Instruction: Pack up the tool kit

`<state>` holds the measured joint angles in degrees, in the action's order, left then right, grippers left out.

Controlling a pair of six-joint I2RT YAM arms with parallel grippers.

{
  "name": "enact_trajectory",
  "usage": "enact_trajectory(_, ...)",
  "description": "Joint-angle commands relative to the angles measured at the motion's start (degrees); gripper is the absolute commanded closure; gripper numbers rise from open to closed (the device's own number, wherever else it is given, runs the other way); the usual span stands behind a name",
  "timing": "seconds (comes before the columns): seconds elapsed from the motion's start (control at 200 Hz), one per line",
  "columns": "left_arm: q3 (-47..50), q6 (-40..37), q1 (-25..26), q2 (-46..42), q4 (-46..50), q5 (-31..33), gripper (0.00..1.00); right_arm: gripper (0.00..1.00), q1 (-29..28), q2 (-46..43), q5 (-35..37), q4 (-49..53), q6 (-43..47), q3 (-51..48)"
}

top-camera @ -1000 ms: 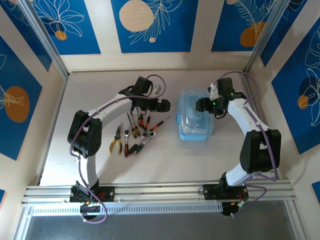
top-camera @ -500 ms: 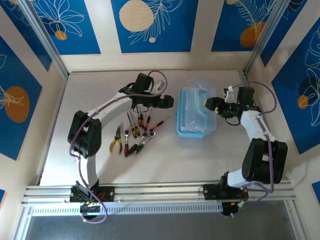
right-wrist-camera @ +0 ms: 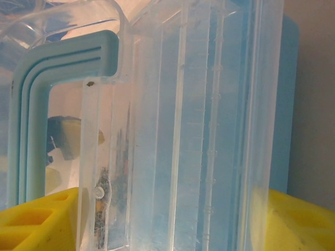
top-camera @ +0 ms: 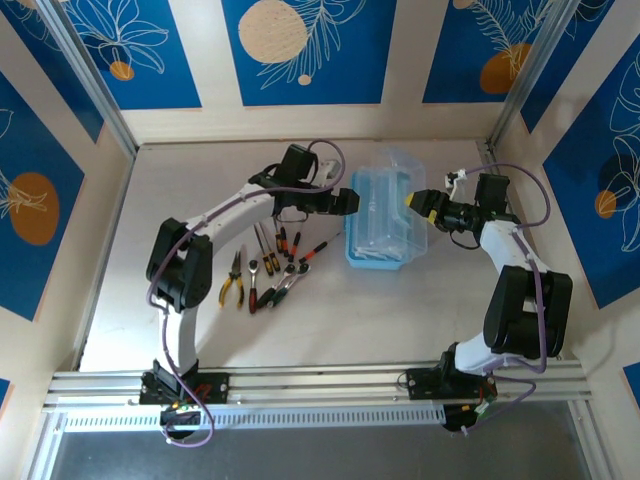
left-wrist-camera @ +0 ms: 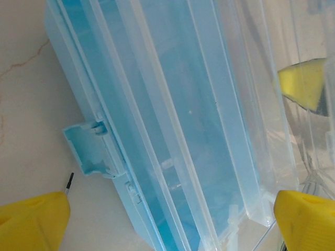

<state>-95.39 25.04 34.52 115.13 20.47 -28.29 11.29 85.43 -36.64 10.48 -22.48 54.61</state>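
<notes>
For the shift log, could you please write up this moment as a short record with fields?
case: light-blue case, open, on the table
lid: clear lid, raised
right tool: shut on the clear lid
left tool: open, beside the case's left wall, holding nothing
unpacked: yellow-handled pliers, screwdrivers, wrenches, on the table left of the case
progress: packing apparently not begun
</notes>
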Motion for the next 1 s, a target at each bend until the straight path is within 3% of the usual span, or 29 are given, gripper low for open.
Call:
enact_trajectory(0.0, -1.5, 0.2, 0.7, 1.3, -0.2, -1.4, 0.0, 0.48, 0.3, 0.6, -5.8, -4.6, -0.8, 0.2)
enact_trajectory(0.995, -3.7, 2.1, 2.1, 4.0, -1.2, -3.7, 0.0, 0.49, -0.4, 4.6, -5.7, -1.2, 0.4, 3.9)
